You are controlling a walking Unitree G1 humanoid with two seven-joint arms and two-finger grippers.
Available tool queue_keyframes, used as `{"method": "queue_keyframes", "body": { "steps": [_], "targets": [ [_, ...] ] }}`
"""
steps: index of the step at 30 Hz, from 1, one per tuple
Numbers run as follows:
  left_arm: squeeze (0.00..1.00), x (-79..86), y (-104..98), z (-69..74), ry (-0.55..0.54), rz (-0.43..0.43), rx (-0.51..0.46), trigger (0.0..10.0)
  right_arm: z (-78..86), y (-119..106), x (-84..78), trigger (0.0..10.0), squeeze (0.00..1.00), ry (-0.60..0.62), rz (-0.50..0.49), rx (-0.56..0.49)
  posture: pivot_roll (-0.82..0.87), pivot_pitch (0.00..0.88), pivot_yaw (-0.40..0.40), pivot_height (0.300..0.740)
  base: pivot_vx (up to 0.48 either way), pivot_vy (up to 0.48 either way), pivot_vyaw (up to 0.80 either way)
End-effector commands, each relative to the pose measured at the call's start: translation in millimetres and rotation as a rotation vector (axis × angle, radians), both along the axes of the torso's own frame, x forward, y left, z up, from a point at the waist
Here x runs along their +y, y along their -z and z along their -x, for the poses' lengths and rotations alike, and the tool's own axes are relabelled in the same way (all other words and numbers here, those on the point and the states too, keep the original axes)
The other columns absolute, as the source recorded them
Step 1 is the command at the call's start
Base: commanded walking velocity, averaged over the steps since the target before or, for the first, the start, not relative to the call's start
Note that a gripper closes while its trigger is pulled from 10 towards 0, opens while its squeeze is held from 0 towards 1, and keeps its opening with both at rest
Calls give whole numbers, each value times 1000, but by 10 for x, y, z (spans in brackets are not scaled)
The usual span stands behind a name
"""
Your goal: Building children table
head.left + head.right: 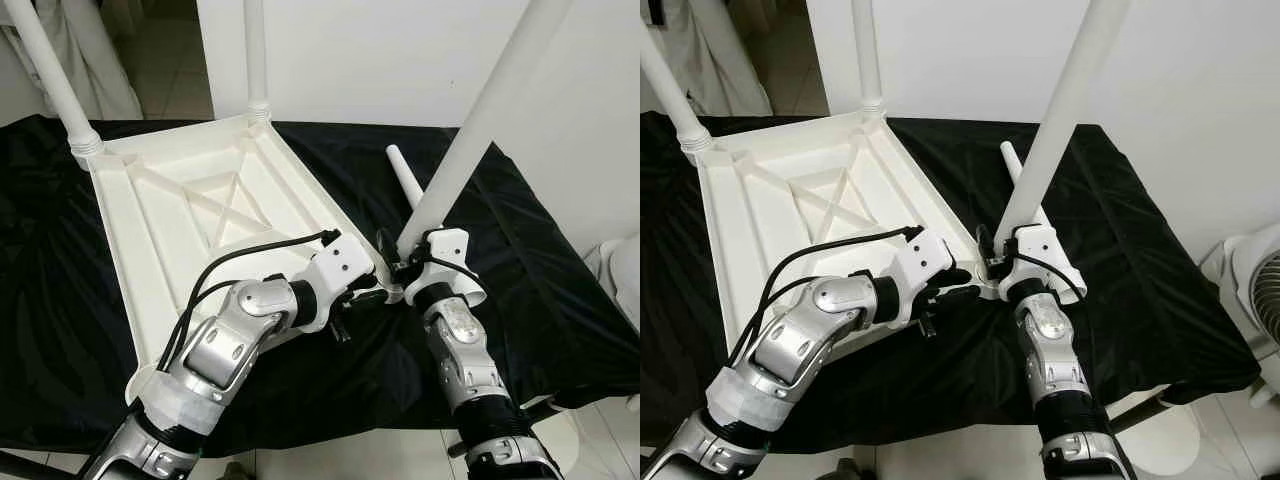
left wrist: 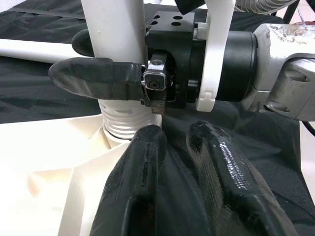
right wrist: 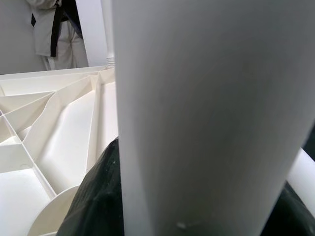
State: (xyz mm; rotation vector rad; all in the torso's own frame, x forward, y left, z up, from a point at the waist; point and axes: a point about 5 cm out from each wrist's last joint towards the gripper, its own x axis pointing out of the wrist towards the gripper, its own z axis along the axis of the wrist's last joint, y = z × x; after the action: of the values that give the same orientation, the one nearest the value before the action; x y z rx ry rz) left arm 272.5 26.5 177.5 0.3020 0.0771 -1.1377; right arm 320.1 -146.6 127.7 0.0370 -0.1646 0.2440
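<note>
**Ana:** Across the middle of the head views lies the upturned white plastic tabletop [image 1: 190, 215], ribbed underside facing up, on a black cloth-covered surface [image 1: 520, 290]. Where do the legs stand?

**Ben:** Two white round legs rise from its far corners, one at the upper left of the frame [image 1: 50, 80] and one at top centre [image 1: 256, 55]. A third long white plastic leg [image 1: 480, 120] leans up toward the upper right, its lower end at the tabletop's near right corner.

**Ana:** And the right gripper [image 1: 392, 258]?

**Ben:** Just right of centre, at the base of that third leg. Its black fingers [image 2: 93, 78] are closed around the leg just above the ribbed white socket [image 2: 123, 123], as the left wrist view shows. The right wrist view looks straight along the leg's pale shaft.

**Ana:** The left gripper [image 1: 362, 292]?

**Ben:** Just beside the right one, at the same corner. Its two black fingers [image 2: 142, 182] stand a narrow gap apart over the tabletop's edge and the cloth, holding nothing.

**Ana:** Anything else?

**Ben:** A fourth white leg [image 1: 405, 180] lies loose on the cloth behind the right gripper, and a white fan [image 1: 1250, 290] sits at the right edge.
</note>
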Motion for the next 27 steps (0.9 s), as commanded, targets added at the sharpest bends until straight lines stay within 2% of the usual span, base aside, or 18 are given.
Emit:
{"method": "queue_keyframes", "body": {
  "steps": [1, 13, 17, 19, 20, 21, 22, 23, 26, 27],
  "targets": [
    [0, -8, -4, 17, -8, -2, -5, 10000, 92, 400, -145, 10000, 0, 54, 14, 213, 60, 78, -1, 740, 0, 0, 0],
    [0, -35, -9, 2, -7, -5, -28, 10000, 46, 109, -104, 10000, 0, 41, 0, 118, 62, 75, 10, 740, 0, 0, 0],
    [0, -35, -12, 0, -8, -4, -29, 10000, 46, 89, -102, 10000, 0, 40, -1, 116, 62, 75, 10, 740, 0, 0, 0],
    [0, -26, -16, -12, -13, -5, -38, 10000, 8, -81, -84, 10000, 0, 24, -7, 66, 68, 66, 2, 740, 0, 0, 0],
    [0, -26, -16, -12, -13, -5, -38, 10000, 8, -81, -84, 10000, 0, 24, -7, 66, 68, 66, 2, 740, 0, 0, 0],
    [0, -22, -16, -18, -16, -5, -41, 10000, -16, -199, -73, 10000, 0, 12, -10, 31, 68, 63, -2, 740, 0, 0, 0],
    [0, -22, -16, -18, -16, -5, -41, 10000, -16, -199, -73, 10000, 0, 12, -10, 31, 68, 63, -2, 740, 0, 0, 0],
    [0, -19, -18, -22, -18, -3, -44, 10000, -41, -344, -58, 10000, 0, -3, -4, -15, 68, 60, -5, 740, 0, 0, 0],
    [0, -20, -19, -22, -19, -2, -45, 10000, -44, -361, -55, 10000, 0, -6, -2, -21, 67, 59, -6, 740, 0, 0, 0],
    [0, -26, -21, -21, -20, 1, -50, 10000, -20, -305, -39, 10000, 0, -19, 30, -17, 69, 54, -12, 740, 0, 0, 0]
  ]
}}
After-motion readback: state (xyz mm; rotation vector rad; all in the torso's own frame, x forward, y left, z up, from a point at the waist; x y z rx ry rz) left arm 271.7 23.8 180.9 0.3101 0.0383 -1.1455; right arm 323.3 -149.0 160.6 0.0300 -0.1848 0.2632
